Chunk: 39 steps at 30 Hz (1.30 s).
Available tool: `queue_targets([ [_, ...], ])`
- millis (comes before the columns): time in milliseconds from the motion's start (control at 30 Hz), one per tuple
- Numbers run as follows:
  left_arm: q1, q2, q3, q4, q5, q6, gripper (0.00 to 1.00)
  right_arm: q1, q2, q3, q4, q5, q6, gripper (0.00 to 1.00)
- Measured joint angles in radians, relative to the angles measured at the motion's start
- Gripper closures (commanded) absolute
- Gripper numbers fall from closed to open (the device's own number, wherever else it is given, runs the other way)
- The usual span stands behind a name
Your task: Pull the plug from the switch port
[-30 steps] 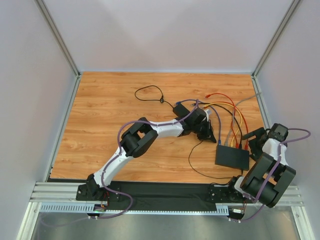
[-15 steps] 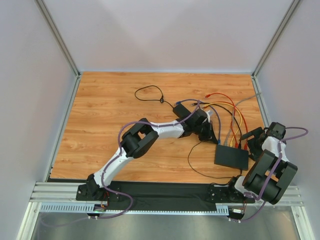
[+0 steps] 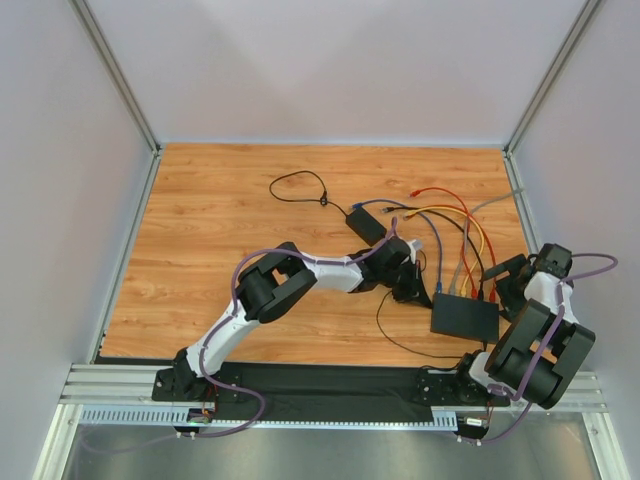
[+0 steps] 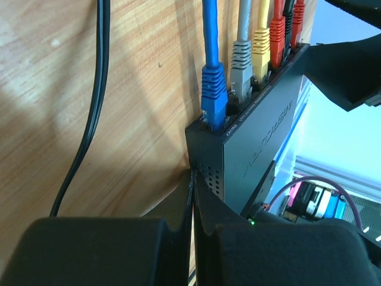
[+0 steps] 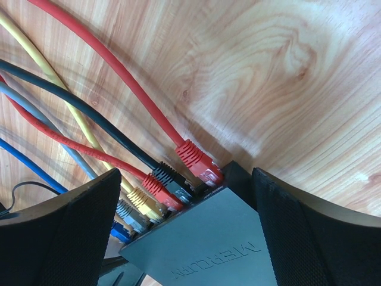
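Switch (image 5: pixel 202 238), top face: grey brand lettering "MERCURY". Small white print at its port edge is illegible.

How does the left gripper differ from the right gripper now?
The left gripper is shut, fingers pressed together; the right gripper is open. The left gripper points at the switch corner beside the blue plug; the right gripper straddles the end with the outer red plug. Both have black fingers.
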Motion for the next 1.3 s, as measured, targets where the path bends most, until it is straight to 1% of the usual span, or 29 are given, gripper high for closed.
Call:
queue_targets([
  [167, -0.01, -0.02, -0.043, 0.035, -0.023, -0.013, 1.0, 0.006, 0.0, 0.019, -0.026, 0.011, 0.001, 0.08],
  [267, -0.022, -0.024, -0.051, 0.043, -0.024, -0.023, 1.0, 0.035, -0.011, 0.052, -0.067, 0.062, 0.008, 0.03],
  [333, -0.027, -0.024, -0.056, 0.051, -0.023, -0.031, 1.0, 0.079, -0.034, 0.087, -0.105, 0.122, 0.013, 0.0],
  [533, -0.042, -0.024, -0.056, 0.051, -0.024, -0.036, 1.0, 0.179, -0.103, 0.196, -0.186, 0.245, 0.02, 0.0],
  [600, -0.052, -0.024, -0.058, 0.055, -0.024, -0.036, 1.0, 0.185, -0.126, 0.207, -0.201, 0.255, 0.02, 0.0],
  [700, -0.07, -0.037, -0.09, 0.081, -0.026, -0.043, 1.0, 0.186, -0.146, 0.203, -0.228, 0.234, 0.019, 0.03],
  [733, -0.075, -0.046, -0.109, 0.092, -0.028, -0.047, 0.99, 0.187, -0.151, 0.199, -0.234, 0.221, 0.02, 0.04],
  [767, -0.078, -0.056, -0.13, 0.103, -0.031, -0.05, 0.92, 0.188, -0.16, 0.19, -0.238, 0.206, 0.02, 0.05],
  [833, -0.08, -0.077, -0.163, 0.111, -0.034, -0.047, 0.85, 0.195, -0.185, 0.167, -0.246, 0.178, 0.019, 0.07],
  [867, -0.078, -0.089, -0.18, 0.115, -0.036, -0.044, 0.77, 0.197, -0.198, 0.156, -0.251, 0.165, 0.019, 0.07],
  [900, -0.072, -0.1, -0.193, 0.119, -0.038, -0.038, 0.72, 0.2, -0.214, 0.14, -0.256, 0.145, 0.019, 0.09],
  [967, -0.052, -0.119, -0.203, 0.118, -0.037, -0.028, 0.66, 0.201, -0.231, 0.121, -0.263, 0.118, 0.02, 0.09],
  [1000, -0.04, -0.124, -0.2, 0.12, -0.036, -0.022, 0.65, 0.203, -0.236, 0.111, -0.267, 0.106, 0.023, 0.1],
  [1033, -0.026, -0.126, -0.192, 0.117, -0.029, -0.016, 0.65, 0.203, -0.241, 0.101, -0.269, 0.097, 0.029, 0.16],
  [1067, -0.011, -0.126, -0.174, 0.11, -0.016, -0.01, 0.65, 0.207, -0.244, 0.093, -0.272, 0.092, 0.034, 0.18],
  [1100, 0.003, -0.122, -0.152, 0.103, -0.003, -0.007, 0.66, 0.213, -0.248, 0.084, -0.273, 0.088, 0.043, 0.29],
  [1133, 0.016, -0.117, -0.124, 0.1, 0.014, -0.003, 0.68, 0.22, -0.253, 0.075, -0.274, 0.087, 0.05, 0.37],
  [1167, 0.029, -0.109, -0.089, 0.089, 0.034, -0.001, 0.71, 0.228, -0.258, 0.067, -0.275, 0.086, 0.062, 0.46],
  [1200, 0.042, -0.098, -0.049, 0.087, 0.047, 0.002, 0.72, 0.235, -0.264, 0.058, -0.275, 0.087, 0.074, 0.53],
  [1233, 0.053, -0.085, -0.006, 0.077, 0.063, 0.009, 0.73, 0.239, -0.268, 0.052, -0.275, 0.087, 0.088, 0.65],
  [1267, 0.06, -0.075, 0.029, 0.07, 0.071, 0.017, 0.73, 0.24, -0.27, 0.047, -0.278, 0.088, 0.097, 0.69],
  [1300, 0.066, -0.068, 0.058, 0.055, 0.077, 0.024, 0.73, 0.24, -0.27, 0.043, -0.28, 0.092, 0.111, 0.8],
])
